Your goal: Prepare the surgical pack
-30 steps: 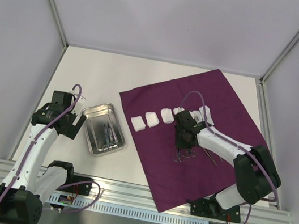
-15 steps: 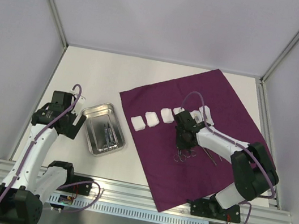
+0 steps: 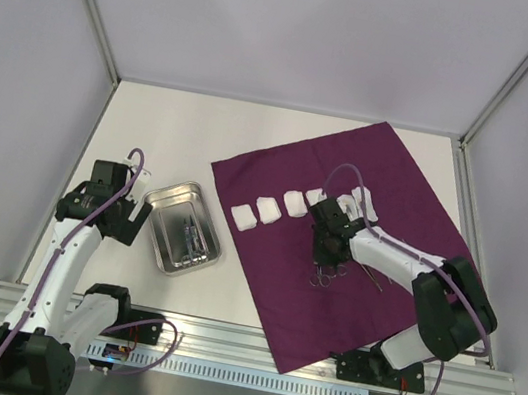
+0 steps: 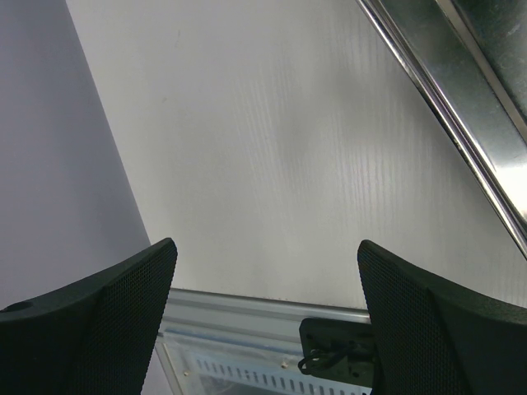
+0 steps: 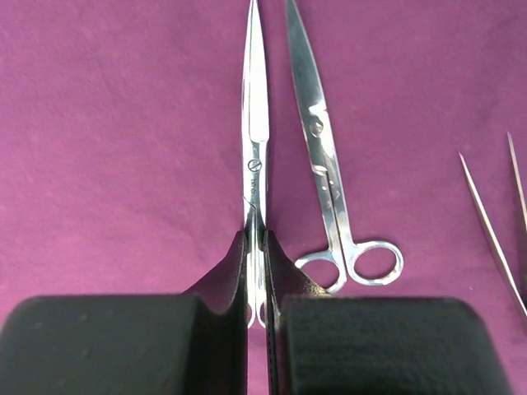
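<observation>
**Top view.** The purple cloth (image 3: pixel 389 178) lies spread flat on the white tabletop (image 3: pixel 183 133), right of centre, one corner pointing at the near rail. White gauze pads (image 3: pixel 269 209) sit in a row across the cloth's left and middle part. The steel tray (image 3: pixel 168 212) stands on bare tabletop just beside the cloth's left edge, with instruments (image 3: pixel 194 236) lying in it. The right fingers (image 3: pixel 324 253) are down on a cluster of loose steel instruments on the cloth, nearer than the gauze row. The left fingers (image 3: pixel 131 221) are next to the tray's left rim. Neither opening is readable from this view.

**Left wrist view.** The left fingers (image 4: pixel 107 321) are spread fully wide, the two dark pads at opposite lower corners. Nothing lies between them and nothing touches them. Bare tabletop (image 4: pixel 272 148) lies below. The tray's shiny rim (image 4: pixel 445 107) crosses the upper right corner.

**Right wrist view.** The right fingers (image 5: pixel 235 280) are pinched together on the slim scissors (image 5: pixel 256 156). They grip the shanks just below the pivot screw, and the blades point away. I cannot tell whether the scissors are raised off the cloth (image 5: pixel 115 123). A second pair of scissors (image 5: pixel 328 185) lies flat just to the right, close but not touching the fingers, ring handles toward the camera. Thin pointed steel tips (image 5: pixel 492 234) show at the right edge.
</observation>
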`<action>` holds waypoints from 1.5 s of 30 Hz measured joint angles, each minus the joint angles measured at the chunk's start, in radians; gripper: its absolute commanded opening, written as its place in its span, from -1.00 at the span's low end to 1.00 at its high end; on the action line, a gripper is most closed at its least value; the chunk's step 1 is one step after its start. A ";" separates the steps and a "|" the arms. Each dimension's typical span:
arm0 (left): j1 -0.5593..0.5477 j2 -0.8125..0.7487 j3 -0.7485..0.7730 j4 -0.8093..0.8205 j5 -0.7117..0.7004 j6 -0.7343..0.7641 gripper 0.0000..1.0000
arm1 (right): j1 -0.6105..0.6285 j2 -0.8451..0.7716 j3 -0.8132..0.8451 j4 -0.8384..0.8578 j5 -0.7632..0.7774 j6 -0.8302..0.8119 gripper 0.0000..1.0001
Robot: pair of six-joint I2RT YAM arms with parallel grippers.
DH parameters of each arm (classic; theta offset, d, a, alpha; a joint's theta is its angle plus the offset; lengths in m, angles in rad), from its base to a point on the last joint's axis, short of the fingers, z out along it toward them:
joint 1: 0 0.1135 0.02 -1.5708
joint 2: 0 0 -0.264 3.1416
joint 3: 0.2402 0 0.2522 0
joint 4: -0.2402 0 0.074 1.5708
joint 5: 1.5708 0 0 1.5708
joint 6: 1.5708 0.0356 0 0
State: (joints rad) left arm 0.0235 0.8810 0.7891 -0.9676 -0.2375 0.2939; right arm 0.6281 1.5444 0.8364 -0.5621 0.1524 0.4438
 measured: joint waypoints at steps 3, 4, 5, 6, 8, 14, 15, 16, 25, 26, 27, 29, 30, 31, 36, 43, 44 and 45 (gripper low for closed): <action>0.000 0.000 0.000 0.000 0.000 0.000 1.00 | 0.000 -0.025 -0.005 -0.016 0.006 -0.001 -0.99; 0.000 0.000 -0.001 0.001 0.000 0.000 1.00 | 0.000 -0.035 -0.005 -0.019 0.009 -0.002 -0.99; 0.000 0.000 -0.002 0.001 0.000 0.000 1.00 | 0.000 -0.048 -0.005 -0.021 0.014 -0.004 -0.99; 0.000 0.000 -0.003 0.001 0.000 0.000 1.00 | 0.000 -0.060 -0.005 -0.021 0.014 -0.004 -0.99; 0.000 0.000 -0.004 0.002 0.000 0.000 1.00 | 0.000 -0.071 -0.005 -0.021 0.014 -0.004 -0.99; 0.000 0.000 -0.009 0.004 0.000 0.000 1.00 | 0.004 -0.071 -0.005 -0.021 0.013 -0.004 -0.99; 0.000 0.000 -0.009 0.004 0.000 0.000 1.00 | 0.004 -0.071 -0.005 -0.021 0.013 -0.004 -0.99; 0.000 0.000 -0.009 0.005 0.000 0.000 1.00 | 0.004 -0.071 -0.005 -0.021 0.013 -0.004 -0.99; 0.000 0.000 -0.009 0.008 0.002 0.000 1.00 | -0.001 -0.032 -0.003 -0.021 0.005 -0.005 -0.55; 0.000 0.001 -0.009 0.008 0.004 0.000 1.00 | -0.002 -0.024 0.000 -0.021 0.004 -0.007 -0.53; 0.000 0.002 -0.009 0.008 0.004 0.000 1.00 | -0.003 -0.016 0.002 -0.020 0.003 -0.008 -0.50; 0.000 0.010 -0.009 0.007 0.008 0.000 1.00 | -0.008 -0.002 0.012 -0.019 0.002 -0.011 -0.45; 0.000 0.014 -0.009 0.007 0.010 0.000 1.00 | -0.011 0.005 0.018 -0.018 0.002 -0.012 -0.43; 0.000 0.019 -0.008 0.006 0.013 0.000 1.00 | -0.015 0.011 0.025 -0.016 0.001 -0.015 -0.42; 0.000 0.043 0.025 -0.004 0.031 0.000 1.00 | -0.038 0.056 0.061 -0.005 -0.002 -0.029 -0.39; 0.001 0.073 0.062 -0.003 0.046 0.000 1.00 | -0.052 0.109 0.108 -0.001 -0.004 -0.055 -0.41; 0.001 0.077 0.062 -0.003 0.047 0.000 1.00 | -0.052 0.119 0.117 -0.002 -0.004 -0.060 -0.45; 0.001 0.080 0.062 -0.003 0.047 0.000 1.00 | -0.053 0.124 0.123 -0.002 -0.005 -0.063 -0.46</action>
State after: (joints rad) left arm 0.0242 0.9615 0.8513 -0.9707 -0.1902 0.2939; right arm 0.5755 1.6684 0.9596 -0.5640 0.1478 0.3813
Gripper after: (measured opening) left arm 0.997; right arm 0.290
